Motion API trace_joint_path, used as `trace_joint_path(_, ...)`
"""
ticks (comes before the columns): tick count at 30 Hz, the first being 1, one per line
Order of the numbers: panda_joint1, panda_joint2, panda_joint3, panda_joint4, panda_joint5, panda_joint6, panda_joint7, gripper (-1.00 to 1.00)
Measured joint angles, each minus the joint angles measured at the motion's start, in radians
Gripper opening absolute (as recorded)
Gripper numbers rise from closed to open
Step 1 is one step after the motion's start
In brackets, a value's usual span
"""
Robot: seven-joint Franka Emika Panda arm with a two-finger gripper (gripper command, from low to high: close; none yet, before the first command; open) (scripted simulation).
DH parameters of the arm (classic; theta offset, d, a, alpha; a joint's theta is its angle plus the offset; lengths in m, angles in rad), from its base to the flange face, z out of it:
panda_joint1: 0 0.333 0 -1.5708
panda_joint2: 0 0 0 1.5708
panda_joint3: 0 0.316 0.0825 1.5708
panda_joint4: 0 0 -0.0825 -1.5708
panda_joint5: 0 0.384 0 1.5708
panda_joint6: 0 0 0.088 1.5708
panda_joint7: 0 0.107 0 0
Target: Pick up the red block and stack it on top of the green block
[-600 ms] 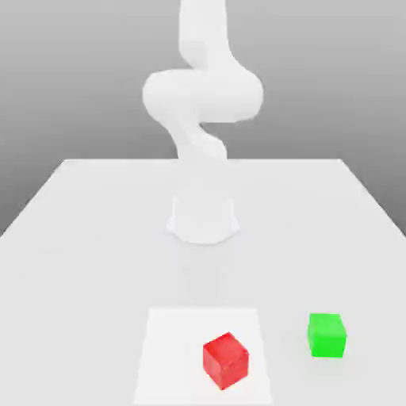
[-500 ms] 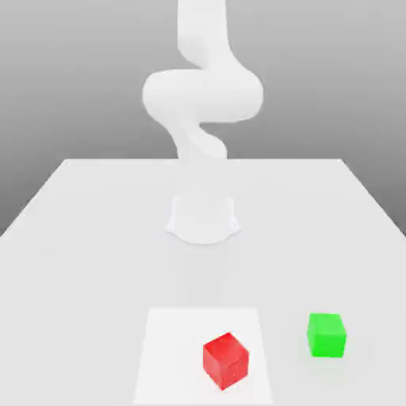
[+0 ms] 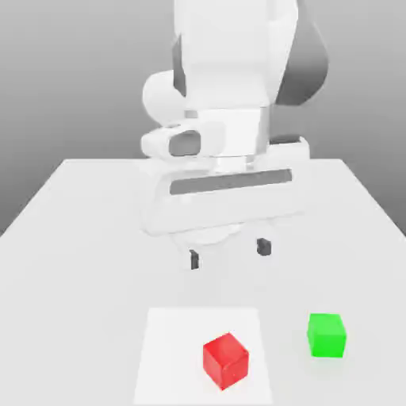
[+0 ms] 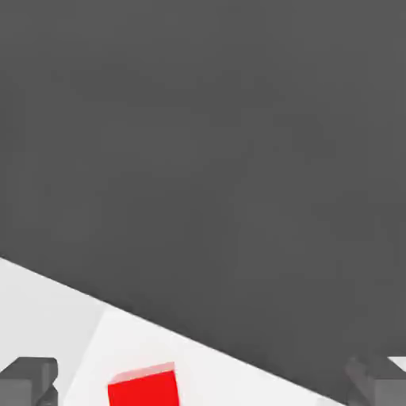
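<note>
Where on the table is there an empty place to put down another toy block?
Bare white table stretches along the exterior view's left, beside the lighter square patch. A narrower strip lies between the small glossy red cube and the small bright green cube. It is mostly bare under the open gripper.

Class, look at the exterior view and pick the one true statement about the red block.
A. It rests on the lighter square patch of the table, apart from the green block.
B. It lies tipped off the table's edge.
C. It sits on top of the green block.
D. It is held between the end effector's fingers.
A: the red block rests on the lighter square patch, with the green block apart toward the exterior view's right and the open end effector above, holding nothing.
</note>
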State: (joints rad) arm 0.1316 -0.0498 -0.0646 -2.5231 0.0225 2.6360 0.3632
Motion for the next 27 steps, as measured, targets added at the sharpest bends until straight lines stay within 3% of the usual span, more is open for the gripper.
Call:
trace_joint_path(10,-0.009,0.362,0.026,-0.031,0.019,0.231,-0.121,0.00)
trace_joint_path(11,-0.011,0.383,0.029,-0.028,0.021,0.249,-0.123,-1.00)
trace_joint_path(18,-0.011,0.381,0.029,-0.028,0.019,0.246,-0.121,-1.00)
trace_joint_path(23,-0.005,0.223,0.019,-0.052,-0.002,0.112,-0.106,-1.00)
trace_joint_path(27,0.083,0.146,0.081,-0.073,-0.007,0.055,0.028,-1.00)
